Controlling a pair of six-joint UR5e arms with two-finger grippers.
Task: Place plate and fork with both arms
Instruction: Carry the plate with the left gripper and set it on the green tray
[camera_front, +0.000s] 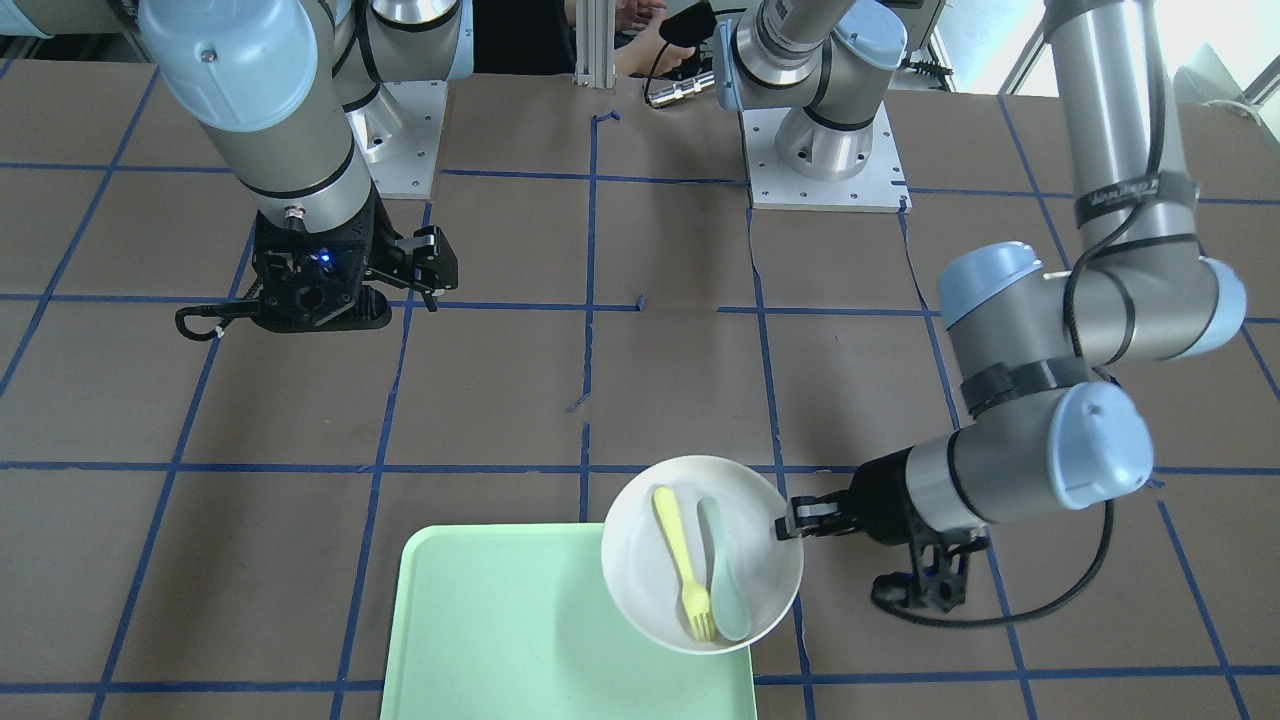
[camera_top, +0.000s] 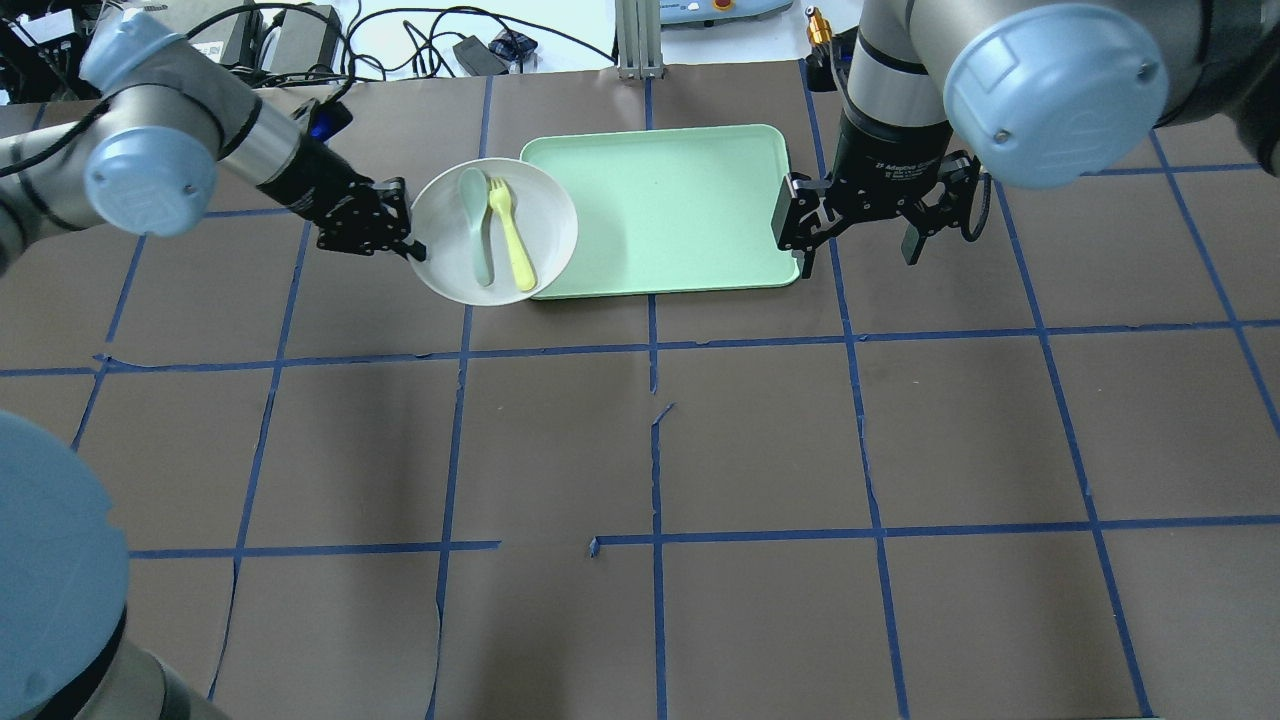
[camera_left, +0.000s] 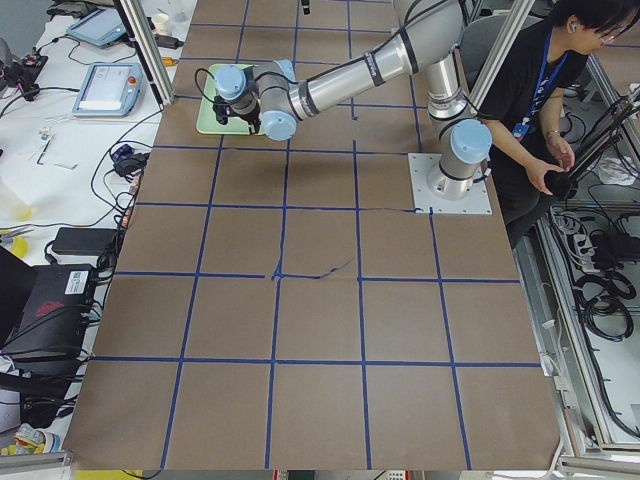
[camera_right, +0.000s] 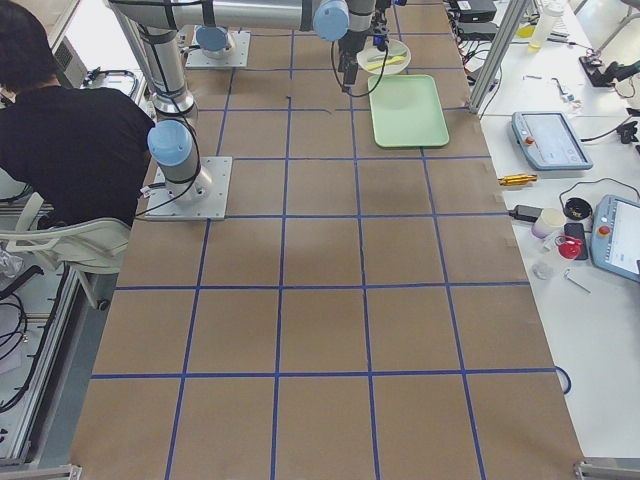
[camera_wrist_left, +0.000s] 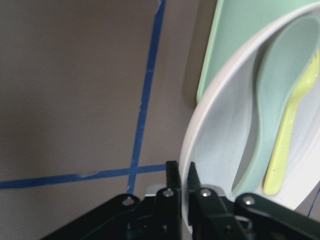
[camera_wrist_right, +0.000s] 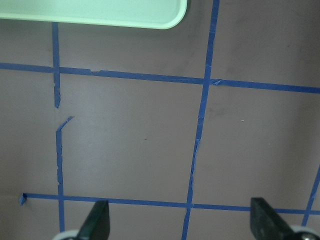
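Observation:
The off-white plate is held by its left rim in my left gripper, which is shut on it. The plate hangs partly over the left edge of the mint-green tray. The pale-yellow fork and a grey-green spoon lie side by side in the plate. The left wrist view shows the fingers pinching the plate's rim, with the fork beside the spoon. My right gripper is open and empty, just right of the tray.
The table is brown paper with a grid of blue tape. The right wrist view shows the tray's corner and bare table between the open fingers. An operator sits behind the robot bases. Cables and devices lie beyond the table's far edge.

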